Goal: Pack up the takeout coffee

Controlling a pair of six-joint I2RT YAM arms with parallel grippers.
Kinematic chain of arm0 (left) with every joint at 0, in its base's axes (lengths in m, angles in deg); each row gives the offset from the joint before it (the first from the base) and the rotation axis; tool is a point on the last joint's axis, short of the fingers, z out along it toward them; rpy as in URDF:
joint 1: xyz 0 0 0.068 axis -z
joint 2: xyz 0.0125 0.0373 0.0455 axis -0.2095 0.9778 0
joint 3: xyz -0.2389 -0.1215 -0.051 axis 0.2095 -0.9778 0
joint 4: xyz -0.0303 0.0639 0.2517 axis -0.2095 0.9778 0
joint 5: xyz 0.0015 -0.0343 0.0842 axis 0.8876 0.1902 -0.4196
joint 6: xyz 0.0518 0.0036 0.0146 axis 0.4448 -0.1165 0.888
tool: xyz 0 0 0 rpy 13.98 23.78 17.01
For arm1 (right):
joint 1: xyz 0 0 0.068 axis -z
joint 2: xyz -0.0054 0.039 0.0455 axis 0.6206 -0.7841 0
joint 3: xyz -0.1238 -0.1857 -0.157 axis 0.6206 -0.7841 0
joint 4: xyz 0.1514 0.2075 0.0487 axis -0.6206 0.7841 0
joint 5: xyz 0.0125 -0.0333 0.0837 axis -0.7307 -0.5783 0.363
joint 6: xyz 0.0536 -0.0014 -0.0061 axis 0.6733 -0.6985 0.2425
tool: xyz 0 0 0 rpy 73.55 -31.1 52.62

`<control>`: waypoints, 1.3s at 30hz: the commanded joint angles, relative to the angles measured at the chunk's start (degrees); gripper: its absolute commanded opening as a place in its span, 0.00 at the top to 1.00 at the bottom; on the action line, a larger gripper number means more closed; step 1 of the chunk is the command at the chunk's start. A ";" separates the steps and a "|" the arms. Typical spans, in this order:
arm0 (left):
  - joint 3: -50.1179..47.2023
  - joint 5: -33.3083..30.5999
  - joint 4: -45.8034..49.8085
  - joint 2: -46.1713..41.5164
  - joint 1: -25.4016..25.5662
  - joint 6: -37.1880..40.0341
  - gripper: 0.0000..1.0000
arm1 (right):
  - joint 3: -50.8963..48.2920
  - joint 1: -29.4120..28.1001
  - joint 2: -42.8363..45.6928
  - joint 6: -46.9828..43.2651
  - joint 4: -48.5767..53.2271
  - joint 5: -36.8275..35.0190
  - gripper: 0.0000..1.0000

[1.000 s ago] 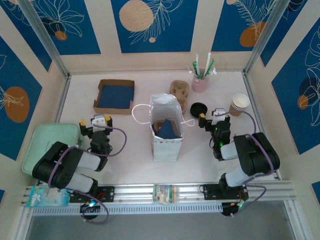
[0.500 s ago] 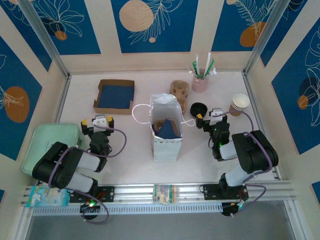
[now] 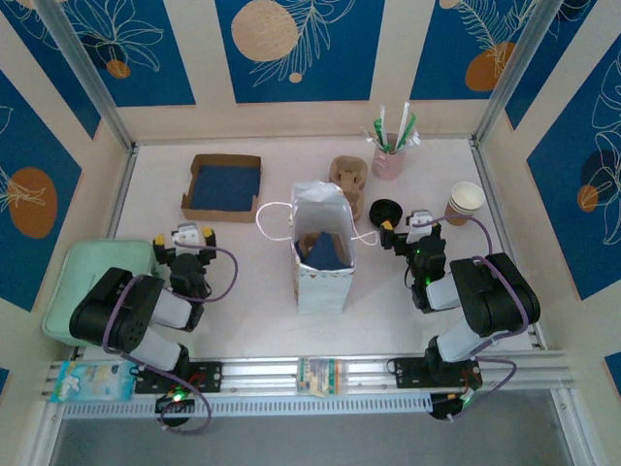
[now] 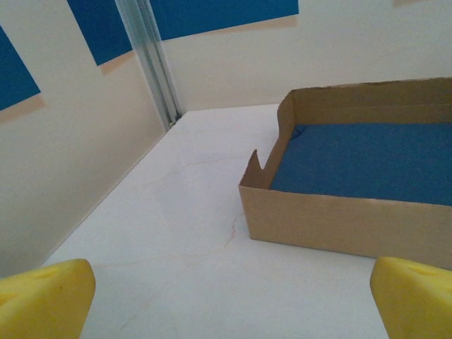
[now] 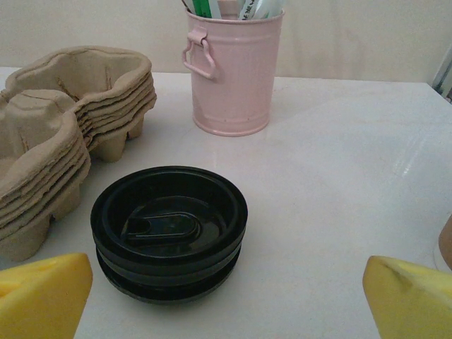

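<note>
Left arm has dipped slightly since a second ago, so the left gripper (image 3: 185,236) sits a bit lower. The right gripper (image 3: 408,223) crept closer to the black lids (image 5: 169,226). Both are spread wide, holding nothing. Can't tell whether the lidded coffee is inside the white bag (image 3: 320,282), which stands upright mid-table with something dark blue in its mouth. The table (image 3: 243,311) is white and faintly veined, the walls cream with blue panels, and there's a cardboard tray (image 4: 353,169) at far left.

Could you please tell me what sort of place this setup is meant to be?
Most likely a mock coffee-shop takeout counter in a robot test booth: stacked black lids, pulp cup carriers and a white paper bag with handles.
</note>
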 commanded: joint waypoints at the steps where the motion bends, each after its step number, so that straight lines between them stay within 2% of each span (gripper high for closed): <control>1: 0.75 1.97 -2.60 0.39 -0.63 -0.94 0.00 | 0.28 -0.10 0.80 -1.28 -1.24 0.89 0.01; 13: 1.56 9.18 -2.60 1.93 -0.64 2.13 0.00 | 5.96 2.36 2.21 2.02 11.46 1.34 0.01; 19: 2.45 15.63 -2.62 4.55 -0.62 4.26 0.00 | 8.49 3.42 2.28 3.69 16.28 1.18 0.01; 39: 3.64 16.61 -2.60 6.64 -0.97 4.27 0.00 | 9.47 4.05 2.22 4.38 18.17 1.51 0.01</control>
